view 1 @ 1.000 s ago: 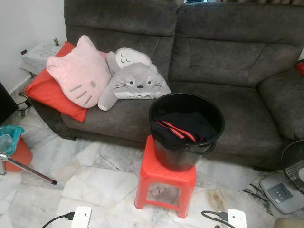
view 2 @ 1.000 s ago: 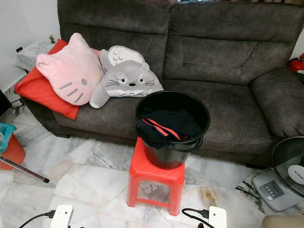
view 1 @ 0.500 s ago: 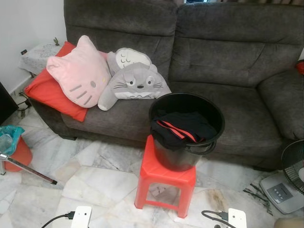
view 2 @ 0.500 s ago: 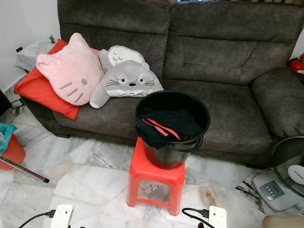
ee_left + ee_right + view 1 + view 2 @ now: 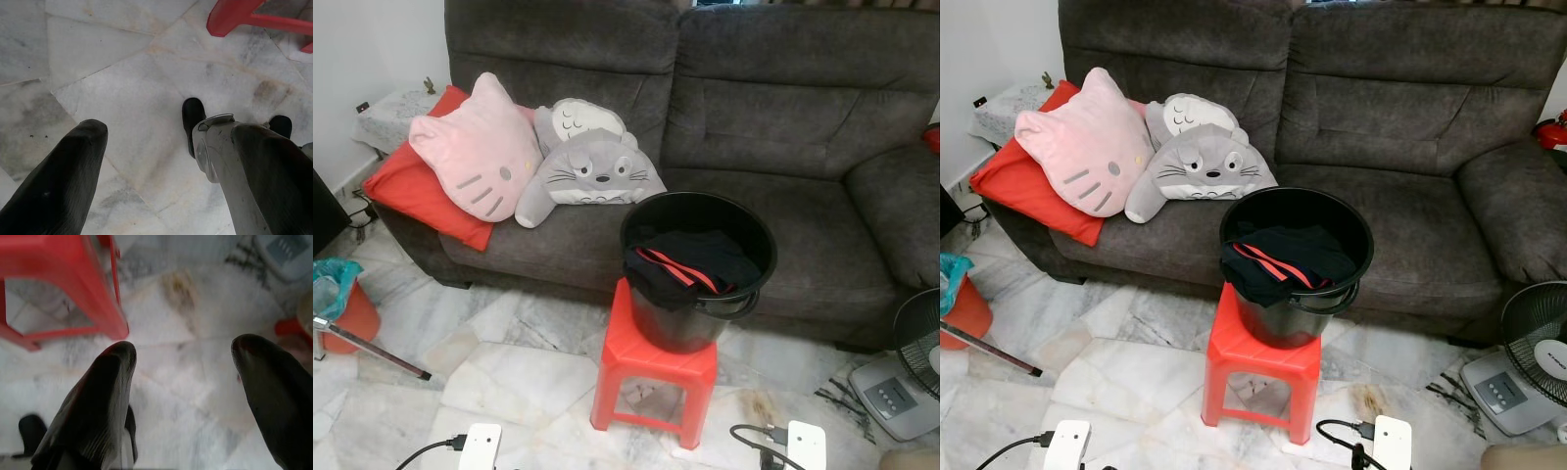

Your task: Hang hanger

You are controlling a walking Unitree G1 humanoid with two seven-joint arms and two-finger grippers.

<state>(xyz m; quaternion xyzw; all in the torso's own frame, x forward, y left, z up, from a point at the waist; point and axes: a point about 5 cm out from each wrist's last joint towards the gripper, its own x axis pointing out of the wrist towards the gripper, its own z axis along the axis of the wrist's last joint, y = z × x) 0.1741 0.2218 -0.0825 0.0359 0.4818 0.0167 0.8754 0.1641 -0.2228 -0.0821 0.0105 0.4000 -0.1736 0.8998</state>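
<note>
A black bucket [image 5: 677, 328] stands on a red plastic stool [image 5: 651, 357] in front of a dark grey sofa [image 5: 803, 127]. Dark clothing with red strips [image 5: 690, 262] lies in the bucket; whether the strips belong to a hanger I cannot tell. Both arms hang low, with their white wrist parts at the bottom edge of the eye views. My left gripper [image 5: 168, 129] is open over the marble floor beside my own foot [image 5: 192, 115]. Also open, my right gripper [image 5: 183, 347] hangs over the floor near a stool leg [image 5: 115, 298]. Neither holds anything.
A pink cat cushion [image 5: 475, 147], a grey plush [image 5: 592, 166] and a red cushion [image 5: 411, 186] lie on the sofa's left seat. A fan [image 5: 915, 343] with a grey base [image 5: 891, 397] stands right. A red bin [image 5: 337, 304] and a metal pole [image 5: 372, 348] are left.
The right arm's white wrist part has risen slightly at the bottom of the eye views. Nothing else has moved.
</note>
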